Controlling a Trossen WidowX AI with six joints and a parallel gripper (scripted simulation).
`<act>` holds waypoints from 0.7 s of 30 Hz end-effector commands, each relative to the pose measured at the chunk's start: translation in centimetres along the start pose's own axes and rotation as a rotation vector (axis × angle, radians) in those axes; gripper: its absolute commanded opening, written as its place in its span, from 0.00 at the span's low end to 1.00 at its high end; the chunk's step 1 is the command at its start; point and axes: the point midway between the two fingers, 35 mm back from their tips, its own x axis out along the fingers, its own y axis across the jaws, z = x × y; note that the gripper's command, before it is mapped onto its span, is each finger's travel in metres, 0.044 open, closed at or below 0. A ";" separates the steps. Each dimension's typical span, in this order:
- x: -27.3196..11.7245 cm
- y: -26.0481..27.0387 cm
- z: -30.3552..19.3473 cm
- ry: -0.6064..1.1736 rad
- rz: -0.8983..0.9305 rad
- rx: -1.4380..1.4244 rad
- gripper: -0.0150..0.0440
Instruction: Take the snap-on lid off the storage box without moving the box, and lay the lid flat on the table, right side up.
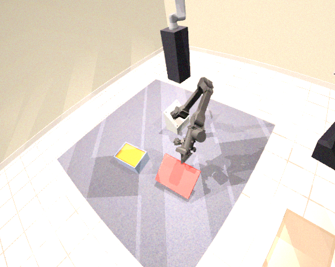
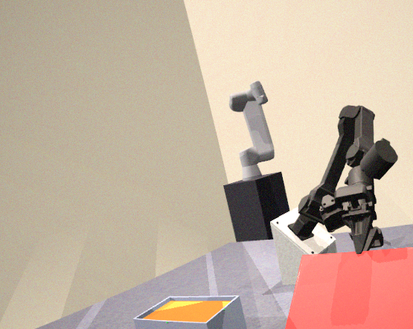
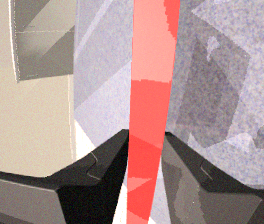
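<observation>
The red lid [image 1: 168, 175] [image 2: 389, 290] [image 3: 153, 50] is off the box and tilted, its upper edge by the fingers and its broad face toward the top and exterior views. My gripper [image 1: 183, 161] [image 2: 359, 251] [image 3: 145, 137] is shut on the lid near the middle of that upper edge. The lid's lower edge is close above the table or touching it; I cannot tell which. The storage box [image 1: 143, 162] [image 2: 231, 316] is blue-grey, upright and open, left of the lid in the top view, with a yellow inside. It is apart from the lid.
The arm rises from a white flat-topped mount [image 1: 172, 125] [image 2: 289, 257] behind the lid and box. A black pedestal [image 1: 175, 57] [image 2: 245, 212] with a grey arm stands beyond the grey table surface [image 1: 110, 211]. Another black object [image 1: 328, 151] is at the right.
</observation>
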 end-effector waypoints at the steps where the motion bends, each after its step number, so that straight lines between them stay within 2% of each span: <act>1: 0.3 -0.2 0.2 -0.006 0.007 0.007 0.25; 21: 1.3 -1.4 0.2 -0.005 0.007 0.008 0.25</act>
